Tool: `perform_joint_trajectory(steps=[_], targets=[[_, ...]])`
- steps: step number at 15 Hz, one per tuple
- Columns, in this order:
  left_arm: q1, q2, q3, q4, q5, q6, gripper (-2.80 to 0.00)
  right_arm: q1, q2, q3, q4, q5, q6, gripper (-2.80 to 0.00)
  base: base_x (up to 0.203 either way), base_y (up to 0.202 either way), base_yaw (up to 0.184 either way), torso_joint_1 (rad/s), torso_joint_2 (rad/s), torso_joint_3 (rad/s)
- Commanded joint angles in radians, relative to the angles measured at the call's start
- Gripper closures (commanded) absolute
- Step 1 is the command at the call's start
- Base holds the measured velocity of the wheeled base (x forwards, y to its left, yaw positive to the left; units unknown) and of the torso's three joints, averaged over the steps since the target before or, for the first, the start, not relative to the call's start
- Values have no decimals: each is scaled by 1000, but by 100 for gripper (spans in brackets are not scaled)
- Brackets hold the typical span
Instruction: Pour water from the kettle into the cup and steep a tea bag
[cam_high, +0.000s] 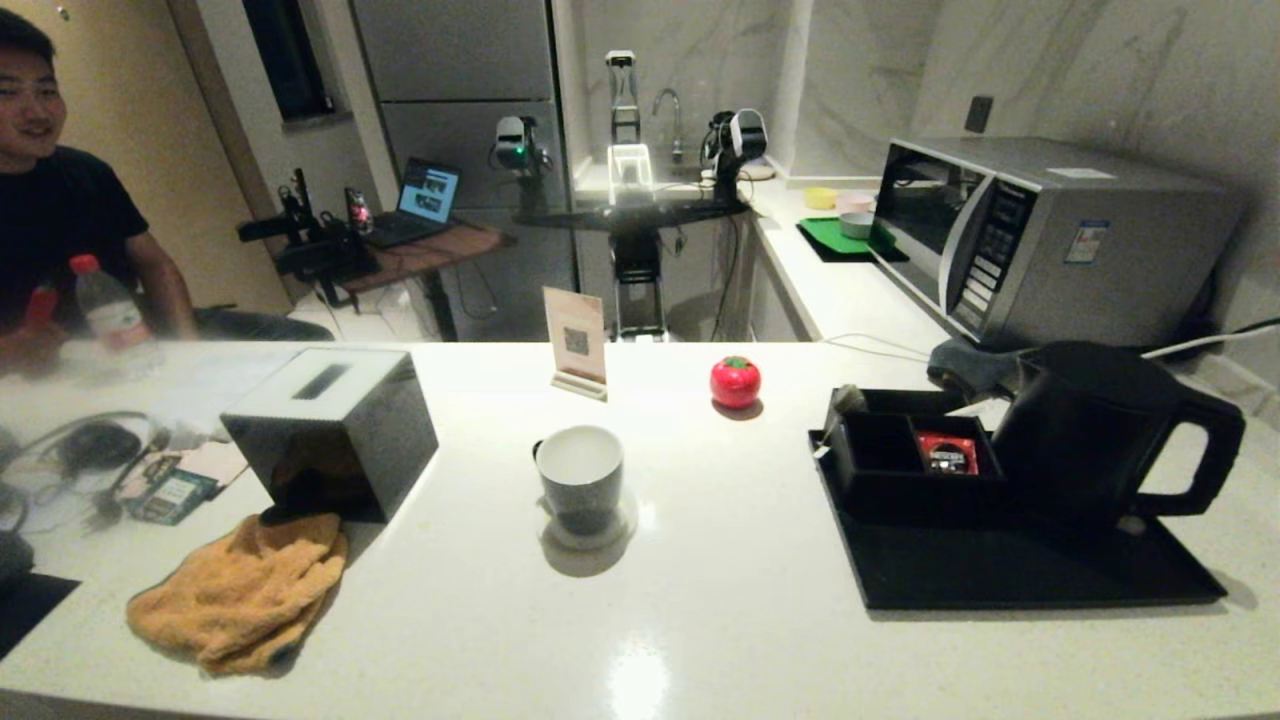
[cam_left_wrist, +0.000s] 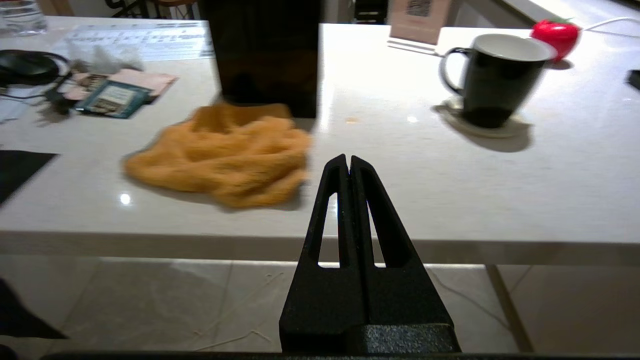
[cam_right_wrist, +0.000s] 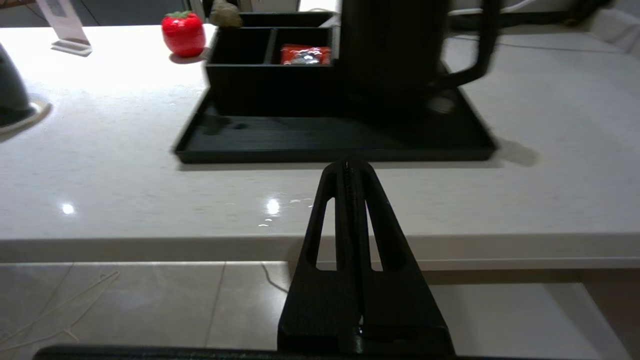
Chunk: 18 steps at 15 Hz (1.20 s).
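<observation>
Head view: the kettle (cam_high: 1085, 430) stands on a black tray (cam_high: 1000, 575) at right, the cup (cam_high: 581, 478) mid-bench. The left pincer (cam_left_wrist: 349, 159) and right pincer (cam_right_wrist: 350, 164) hang shut and empty off the near edge. A careless grab at the kettle's handle could tip it or slosh water.

black kettle (cam_high: 1090, 430), black white-lined cup (cam_high: 581, 478), red tomato ornament (cam_high: 735, 381), orange cloth (cam_high: 240, 590)

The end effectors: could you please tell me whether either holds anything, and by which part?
Nothing is held: the left end effector and right end effector are both shut, empty, before the counter edge.
</observation>
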Motion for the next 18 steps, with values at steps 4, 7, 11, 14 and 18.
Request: perform_joint_trajectory(steps=[4, 7, 11, 14, 18], targets=[[0, 0, 0, 0, 0, -1, 0, 1, 1, 0, -1, -2, 13, 0, 0, -167, 0, 5, 0, 2], [0, 0, 0, 0, 0, -1, 0, 1, 1, 0, -1, -1, 12, 0, 0, 0, 0, 0, 0, 0], [0, 0, 0, 0, 0, -1, 0, 1, 1, 0, -2, 0, 1, 0, 0, 0, 0, 0, 0, 0], [0, 0, 0, 0, 0, -1, 0, 1, 1, 0, 1, 3, -27, 0, 0, 0, 0, 0, 0, 0], [0, 0, 0, 0, 0, -1, 0, 1, 1, 0, -1, 16, -44, 0, 0, 0, 0, 0, 0, 0]])
